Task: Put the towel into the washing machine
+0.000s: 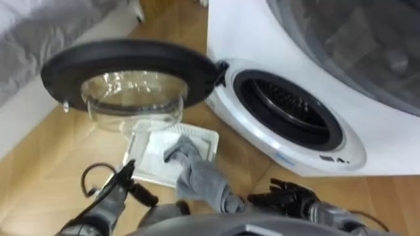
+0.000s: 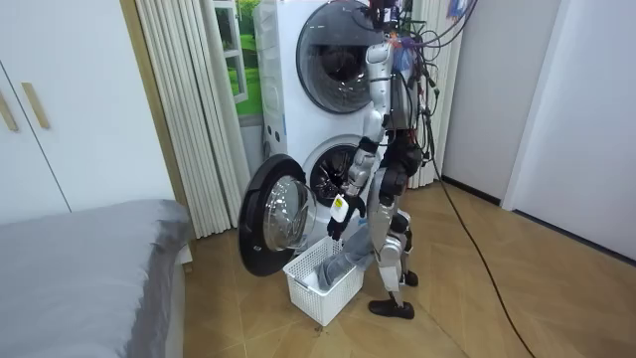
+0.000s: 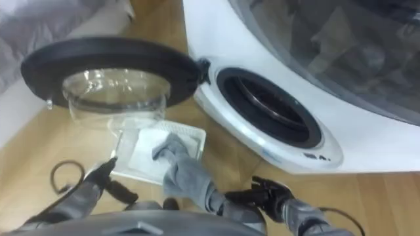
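Note:
A grey towel (image 1: 197,172) lies partly in a white basket (image 1: 209,139) on the floor, and its near end rises over the basket's rim toward me. My right hand (image 1: 289,194) hovers just right of that end with dark fingers spread, apart from the cloth. Left of the basket, my left hand (image 1: 121,182) has straight fingers that hold nothing. The lower washing machine's drum opening (image 1: 289,108) gapes at the right, and its round door (image 1: 128,69) is swung wide to the left. In the room view I stand over the basket (image 2: 320,288) with the towel (image 2: 336,267) leaning against my leg.
A second machine (image 2: 328,50) is stacked on the lower one. A grey bed (image 2: 79,268) lies to the room view's left, with curtains (image 2: 189,109) behind the open door. The wooden floor (image 2: 517,298) lies bare to the room view's right.

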You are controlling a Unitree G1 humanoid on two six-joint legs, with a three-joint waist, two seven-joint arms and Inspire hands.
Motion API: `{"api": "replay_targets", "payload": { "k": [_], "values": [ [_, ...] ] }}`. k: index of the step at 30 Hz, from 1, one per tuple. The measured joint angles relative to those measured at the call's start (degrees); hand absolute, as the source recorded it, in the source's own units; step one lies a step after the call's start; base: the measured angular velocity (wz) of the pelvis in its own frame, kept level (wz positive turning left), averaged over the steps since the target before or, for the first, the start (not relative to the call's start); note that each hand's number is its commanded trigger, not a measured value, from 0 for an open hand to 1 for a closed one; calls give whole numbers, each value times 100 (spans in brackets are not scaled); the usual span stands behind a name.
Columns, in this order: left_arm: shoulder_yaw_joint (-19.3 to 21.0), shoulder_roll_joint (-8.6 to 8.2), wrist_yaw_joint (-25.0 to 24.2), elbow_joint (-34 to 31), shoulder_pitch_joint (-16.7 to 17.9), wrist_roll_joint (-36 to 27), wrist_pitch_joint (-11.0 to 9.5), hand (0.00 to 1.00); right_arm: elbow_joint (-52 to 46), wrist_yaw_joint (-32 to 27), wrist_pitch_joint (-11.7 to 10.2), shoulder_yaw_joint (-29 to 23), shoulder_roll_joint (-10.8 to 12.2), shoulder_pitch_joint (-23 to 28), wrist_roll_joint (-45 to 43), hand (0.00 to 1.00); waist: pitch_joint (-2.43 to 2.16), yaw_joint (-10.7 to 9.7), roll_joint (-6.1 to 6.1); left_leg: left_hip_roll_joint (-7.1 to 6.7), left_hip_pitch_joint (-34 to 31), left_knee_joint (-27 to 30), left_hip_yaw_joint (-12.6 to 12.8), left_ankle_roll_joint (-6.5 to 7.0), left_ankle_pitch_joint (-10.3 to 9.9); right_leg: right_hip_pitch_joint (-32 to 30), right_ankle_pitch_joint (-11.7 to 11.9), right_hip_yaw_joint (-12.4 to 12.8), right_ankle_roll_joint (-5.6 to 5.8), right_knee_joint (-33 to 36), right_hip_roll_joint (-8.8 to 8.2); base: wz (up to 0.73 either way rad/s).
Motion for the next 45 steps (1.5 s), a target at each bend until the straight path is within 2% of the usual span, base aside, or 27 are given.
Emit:
{"api": "replay_targets", "payload": {
  "k": [3, 6, 8, 10, 11, 13, 16, 18, 21, 26, 31, 33, 36, 39, 40, 41, 42, 43, 45],
  "values": [
    [-323, -76, 106, 206, -500, 222, -199, 0, 59, -66, -190, 184, 9, -367, 28, 0, 103, -63, 2, -7, -445, 155, 23, 42, 25, -595, -4, 21, -5, 387, -57, -10],
    [-677, -59, 149, 217, -922, 462, -357, 0, 28, -108, -215, 419, 66, -664, 5, 0, 168, -83, -55, -8, -984, 449, 21, 43, 25, -1240, -16, 153, -23, 813, -102, -14],
    [-847, 5, 200, 216, -1160, 679, -466, 0, -8, -123, -218, 504, 110, -830, 3, 0, 211, -168, -103, -6, -1373, 636, 23, 43, 25, -1608, -16, 138, -24, 943, -134, -3],
    [-953, 58, 296, 206, -1395, 848, -503, 0, -198, -175, -228, 507, 148, -914, 6, 0, 244, -285, -96, 1, -1827, 897, 3, 44, 24, -1976, -28, 136, -45, 1060, -160, 7],
    [-1067, 58, 374, 207, -1528, 949, -503, 0, -257, -192, -276, 552, 145, -1011, 18, 0, 286, -344, -64, 13, -2119, 1091, 7, 56, 17, -2213, -33, 144, -53, 1168, -172, 6],
    [-1223, 51, 448, 208, -1716, 1050, -510, 0, -342, -261, -275, 662, 135, -1118, 72, 0, 306, -372, -37, 18, -2509, 1315, 9, 78, 3, -2592, -46, 161, -82, 1352, -206, 0],
    [-1525, 58, 572, 189, -2058, 1116, -517, 0, -489, -290, -287, 724, 139, -1249, 279, 0, 350, -413, -4, 81, -3212, 1834, 31, 202, -83, -3304, -143, 169, -167, 1909, -273, 4],
    [-1713, 127, 782, 138, -2283, 1269, -540, 0, -670, -349, -340, 829, 123, -1363, 484, 0, 403, -446, -4, 154, -3826, 2377, 27, 245, -196, -3910, -229, 293, -229, 2389, -267, -3],
    [-1757, 214, 1027, -1, -2411, 1669, -543, 0, -1005, -362, -448, 1004, 8, -1413, 878, 0, 409, -530, -8, 241, -4554, 3059, 35, 285, -440, -4691, -420, 434, -310, 3070, -264, -11],
    [-2103, 261, 1464, -154, -2663, 2267, -593, 0, -1360, -344, -664, 1248, -112, -1466, 1240, 0, 407, -573, -10, 438, -5371, 3776, 31, 290, -556, -5491, -446, 486, -347, 3641, -226, -12],
    [-2548, 347, 1813, -153, -2742, 2324, -675, 0, -1530, -338, -845, 1558, -174, -1549, 1689, 0, 400, -779, -12, 513, -5812, 4035, 25, 290, -559, -5940, -456, 439, -405, 3893, -260, -2],
    [-2745, 412, 1868, -147, -2863, 2339, -681, 0, -1490, -296, -864, 1610, -177, -1661, 1825, 0, 399, -835, -5, 533, -6053, 4162, -3, 274, -570, -6149, -395, 399, -521, 3968, -237, -7],
    [-2990, 491, 1912, -132, -3034, 2338, -726, 0, -1483, -240, -895, 1614, -172, -1708, 1904, 0, 399, -860, -6, 606, -6249, 4348, -6, 302, -619, -6334, -430, 378, -557, 4127, -221, -5],
    [-3109, 587, 2076, -132, -3063, 2327, -801, 0, -1539, -150, -897, 1612, -177, -1729, 2034, 0, 399, -981, -6, 595, -6341, 4426, -7, 303, -661, -6442, -507, 381, -558, 4253, -256, 5],
    [-3147, 608, 2094, -132, -3070, 2326, -804, 4, -1553, -148, -897, 1613, -178, -1735, 2043, 0, 399, -998, -6, 592, -6356, 4428, -7, 301, -664, -6460, -515, 384, -557, 4264, -259, 8],
    [-3218, 633, 2100, -132, -3089, 2326, -809, 58, -1562, -136, -899, 1615, -179, -1739, 2073, 0, 398, -1015, -8, 589, -6391, 4439, -8, 300, -669, -6492, -531, 386, -558, 4289, -262, 5],
    [-3302, 639, 2101, -132, -3123, 2321, -810, 76, -1561, -105, -910, 1615, -195, -1751, 2116, 0, 397, -1016, -10, 584, -6433, 4457, -12, 299, -677, -6539, -549, 388, -560, 4318, -263, 4],
    [-3319, 638, 2101, -134, -3133, 2321, -820, 100, -1561, -95, -909, 1615, -207, -1770, 2136, 0, 398, -1020, -10, 584, -6451, 4459, -14, 298, -678, -6557, -551, 388, -562, 4321, -263, 0],
    [-3392, 635, 2082, -144, -3149, 2286, -872, 100, -1603, -90, -906, 1625, -211, -1809, 2137, 0, 396, -1048, -15, 593, -6530, 4474, 5, 294, -684, -6635, -556, 381, -566, 4335, -259, 0]
  ]
}}
